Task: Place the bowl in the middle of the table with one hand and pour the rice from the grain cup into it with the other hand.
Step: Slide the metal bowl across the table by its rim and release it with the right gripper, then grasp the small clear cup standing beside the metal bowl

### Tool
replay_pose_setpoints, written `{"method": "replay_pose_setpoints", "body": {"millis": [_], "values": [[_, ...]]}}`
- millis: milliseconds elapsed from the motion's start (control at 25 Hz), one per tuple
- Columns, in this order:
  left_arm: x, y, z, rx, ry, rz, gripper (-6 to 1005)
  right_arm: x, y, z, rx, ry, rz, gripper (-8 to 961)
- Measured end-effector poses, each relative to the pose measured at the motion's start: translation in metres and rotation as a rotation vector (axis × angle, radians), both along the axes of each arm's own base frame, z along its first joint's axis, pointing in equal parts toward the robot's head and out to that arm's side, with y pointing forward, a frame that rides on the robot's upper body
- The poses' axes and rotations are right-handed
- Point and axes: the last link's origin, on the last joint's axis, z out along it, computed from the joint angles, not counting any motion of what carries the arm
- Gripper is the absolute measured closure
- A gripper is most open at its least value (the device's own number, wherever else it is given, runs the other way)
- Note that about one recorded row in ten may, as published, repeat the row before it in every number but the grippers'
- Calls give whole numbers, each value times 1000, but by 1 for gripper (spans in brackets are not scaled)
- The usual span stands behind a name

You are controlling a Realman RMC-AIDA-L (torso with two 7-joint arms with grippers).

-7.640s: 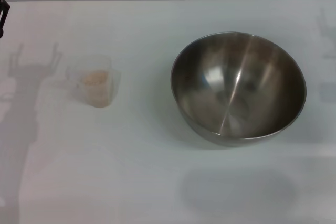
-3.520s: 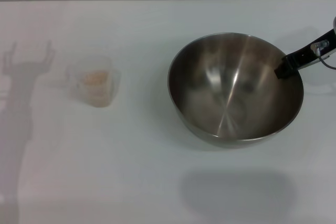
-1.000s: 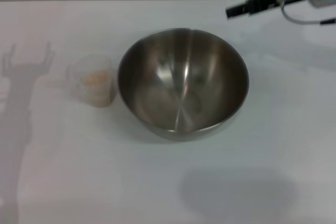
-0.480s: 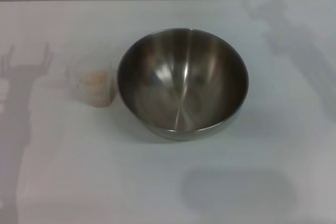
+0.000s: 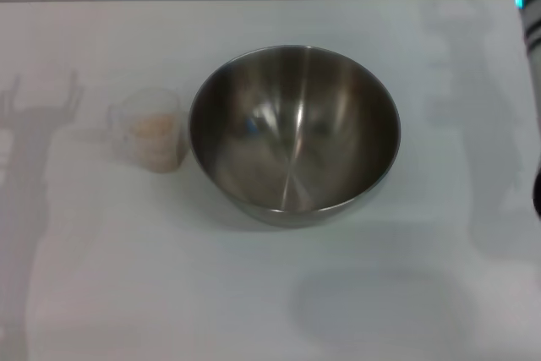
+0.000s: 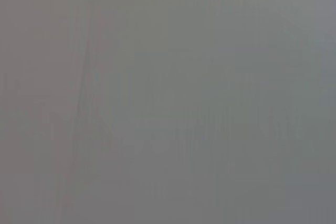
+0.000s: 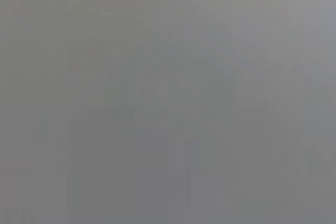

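Head view: table (image 5: 270, 293) fills the frame. Bowl (image 5: 294, 128) sits upright at centre, w/ nothing inside. Grain cup (image 5: 152, 131) just left of it, nearly touching, rice (image 5: 153, 127) inside. Right arm (image 5: 531, 14) only at right edge; neither gripper shows, so open or closed: can't tell. Both wrist views blank grey.

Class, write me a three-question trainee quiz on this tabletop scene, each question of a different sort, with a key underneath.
1. True or false: the rice is already inside the bowl.
2. Which touches the table? A) the bowl only B) the grain cup only C) both
3. Fill in: the grain cup stands on the bowl's ___ side, by the robot's own sides.

Key: 1. false, the rice is in the cup; 2. C; 3. left
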Motion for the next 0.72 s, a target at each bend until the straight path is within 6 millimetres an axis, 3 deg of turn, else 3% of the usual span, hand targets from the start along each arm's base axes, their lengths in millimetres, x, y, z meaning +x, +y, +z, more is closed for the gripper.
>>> {"method": "replay_pose_setpoints", "body": {"millis": [80,120,200,240,280,400,720], "values": [[-1,-2,-2,-8,3,2,158,17,-8,4,21,102,76,384],[-2,-3,-3,-15,5,4,158,38,-15,8,7,213,146,384],[-4,-11,-15,-77,26,2,158,69,-21,15,-25,317,177,385],[-4,-11,-15,-77,26,2,158,69,-21,15,-25,317,177,385],[-5,-18,-24,-120,46,3,158,86,-23,20,-33,352,154,386],[-7,-22,-28,-140,53,7,159,91,-24,21,-32,352,142,387],[-21,-70,-54,-233,122,61,159,111,-29,26,-22,279,71,387]]}}
